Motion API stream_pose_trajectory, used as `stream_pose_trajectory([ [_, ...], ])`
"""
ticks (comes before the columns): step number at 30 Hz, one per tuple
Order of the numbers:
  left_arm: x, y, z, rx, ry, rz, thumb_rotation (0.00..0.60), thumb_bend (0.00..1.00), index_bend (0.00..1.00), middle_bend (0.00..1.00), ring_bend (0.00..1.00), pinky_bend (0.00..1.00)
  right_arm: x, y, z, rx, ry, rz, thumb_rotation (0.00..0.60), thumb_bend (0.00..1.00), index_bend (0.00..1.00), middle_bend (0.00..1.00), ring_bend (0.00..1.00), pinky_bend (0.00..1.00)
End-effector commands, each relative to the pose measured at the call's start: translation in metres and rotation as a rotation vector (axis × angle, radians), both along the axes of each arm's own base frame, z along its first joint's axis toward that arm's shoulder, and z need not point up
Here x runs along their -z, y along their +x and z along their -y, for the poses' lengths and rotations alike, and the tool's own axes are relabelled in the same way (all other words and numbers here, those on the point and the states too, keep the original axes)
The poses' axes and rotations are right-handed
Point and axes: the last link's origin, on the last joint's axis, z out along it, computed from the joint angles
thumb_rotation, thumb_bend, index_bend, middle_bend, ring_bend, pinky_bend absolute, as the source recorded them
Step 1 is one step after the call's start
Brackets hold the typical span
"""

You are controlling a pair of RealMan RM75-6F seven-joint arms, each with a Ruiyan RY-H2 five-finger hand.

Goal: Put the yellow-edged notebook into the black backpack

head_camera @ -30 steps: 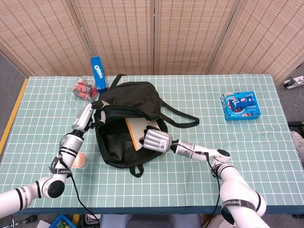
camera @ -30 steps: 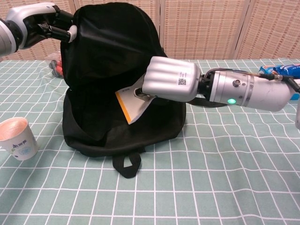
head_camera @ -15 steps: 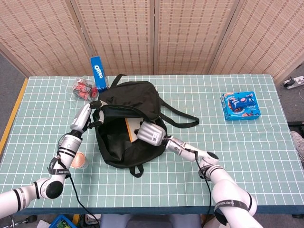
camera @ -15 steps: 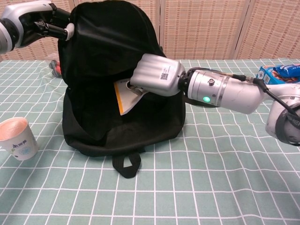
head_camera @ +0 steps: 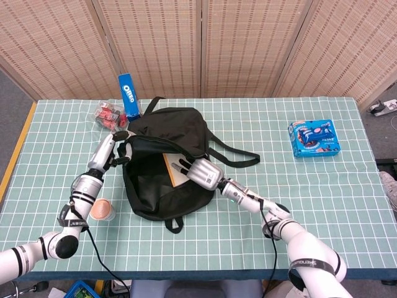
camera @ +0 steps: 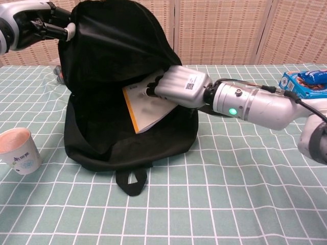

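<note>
Worktop [head_camera: 347, 180] is pale green with a white grid. Backpack [head_camera: 177, 127] is plain black, notebook [camera: 145, 104] is white with a yellow edge. Both cookie boxes [head_camera: 314, 138] are blue, cup [camera: 19, 151] is white and pinkish inside, right hand [camera: 179, 87] is silver.

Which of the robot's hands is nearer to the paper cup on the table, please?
Left. The left hand grips the black backpack's rim behind the paper cup, while the right hand holds the yellow-edged notebook across the bag's opening.
</note>
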Motion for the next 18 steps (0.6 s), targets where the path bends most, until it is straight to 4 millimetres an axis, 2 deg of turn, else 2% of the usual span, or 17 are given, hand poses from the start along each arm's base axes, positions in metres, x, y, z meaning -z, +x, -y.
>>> stream_pose_trajectory([
  [1, 0.001, -0.001, 0.001, 0.001, -0.004, -0.006, 0.600, 0.69, 0.71, 0.38, 0.21, 0.15, -0.013, -0.009, -0.011, -0.015, 0.042, 0.043, 0.600, 0.00, 0.00, 0.14, 0.20, 0.40],
  [6, 0.002, -0.002, 0.003, 0.010, -0.015, -0.032, 0.600, 0.69, 0.68, 0.37, 0.20, 0.15, -0.038, -0.014, -0.032, -0.071, 0.081, 0.130, 0.600, 0.00, 0.00, 0.14, 0.19, 0.40],
  [9, 0.004, -0.003, 0.008, 0.028, -0.044, -0.070, 0.600, 0.68, 0.63, 0.33, 0.16, 0.15, -0.059, -0.019, -0.049, -0.103, 0.088, 0.178, 0.600, 0.00, 0.00, 0.14, 0.19, 0.40],
  [10, 0.005, -0.003, 0.010, 0.036, -0.058, -0.090, 0.600, 0.65, 0.59, 0.30, 0.15, 0.14, -0.070, -0.022, -0.056, -0.117, 0.087, 0.195, 0.600, 0.00, 0.00, 0.15, 0.19, 0.40],
  [12, 0.007, -0.004, 0.014, 0.048, -0.079, -0.121, 0.600, 0.53, 0.46, 0.24, 0.10, 0.12, -0.086, -0.026, -0.067, -0.128, 0.081, 0.223, 0.600, 0.00, 0.00, 0.16, 0.19, 0.40],
  [14, 0.008, -0.005, 0.019, 0.065, -0.092, -0.164, 0.600, 0.35, 0.26, 0.15, 0.04, 0.06, -0.108, -0.032, -0.078, -0.131, 0.056, 0.256, 0.600, 0.00, 0.00, 0.17, 0.19, 0.40],
  [15, 0.009, -0.005, 0.022, 0.072, -0.096, -0.177, 0.595, 0.31, 0.20, 0.13, 0.02, 0.05, -0.117, -0.035, -0.082, -0.129, 0.039, 0.266, 0.600, 0.00, 0.00, 0.18, 0.19, 0.40],
  [16, 0.010, -0.005, 0.025, 0.078, -0.100, -0.186, 0.560, 0.26, 0.12, 0.10, 0.01, 0.04, -0.129, -0.040, -0.087, -0.121, 0.017, 0.276, 0.600, 0.00, 0.00, 0.19, 0.19, 0.40],
  [17, 0.011, -0.005, 0.027, 0.083, -0.105, -0.194, 0.494, 0.23, 0.07, 0.08, 0.00, 0.03, -0.137, -0.043, -0.090, -0.111, 0.002, 0.285, 0.600, 0.00, 0.00, 0.20, 0.19, 0.40],
  [18, 0.011, -0.006, 0.029, 0.089, -0.106, -0.202, 0.442, 0.22, 0.04, 0.07, 0.00, 0.02, -0.145, -0.046, -0.093, -0.100, -0.012, 0.293, 0.600, 0.00, 0.00, 0.21, 0.19, 0.40],
])
